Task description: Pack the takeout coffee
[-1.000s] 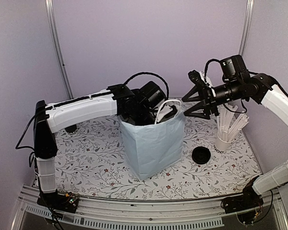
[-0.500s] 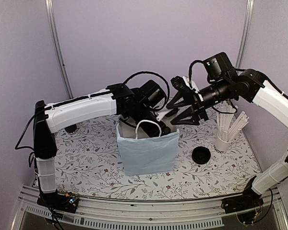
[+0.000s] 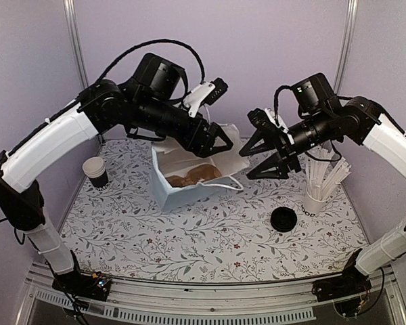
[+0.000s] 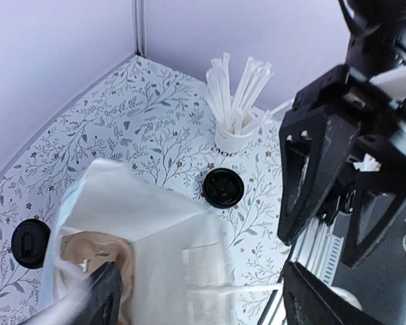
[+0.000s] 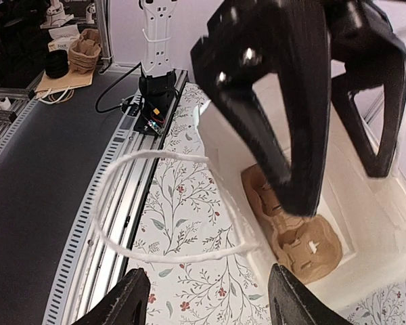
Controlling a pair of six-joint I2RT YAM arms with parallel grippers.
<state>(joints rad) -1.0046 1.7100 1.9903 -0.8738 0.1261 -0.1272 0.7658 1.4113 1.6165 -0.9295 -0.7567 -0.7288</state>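
The takeout coffee cup (image 3: pixel 96 171), black outside and white inside, stands uncovered at the table's left, far from both grippers. Its black lid (image 3: pixel 283 219) lies at the right, also seen in the left wrist view (image 4: pixel 222 187). The pale-blue bag (image 3: pixel 164 193) lies low mid-table, mouth gaping upward, with the brown carrier (image 3: pixel 193 177) inside. My left gripper (image 3: pixel 213 145) hangs open just above the bag's rear edge (image 4: pixel 149 223). To the bag's right, my right gripper (image 3: pixel 248 166) is open and empty, with the white handle loop (image 5: pixel 169 203) ahead of its fingers.
A white cup of paper-wrapped straws (image 3: pixel 318 196) stands at the right, behind the lid. In the left wrist view a second round black lid-like thing (image 4: pixel 30 242) sits near the back wall behind the bag. Walls enclose the back and both sides.
The bag went from upright to lying low with its mouth open. My left arm rose out of the bag and now hangs above it. The right gripper swung left toward the bag.
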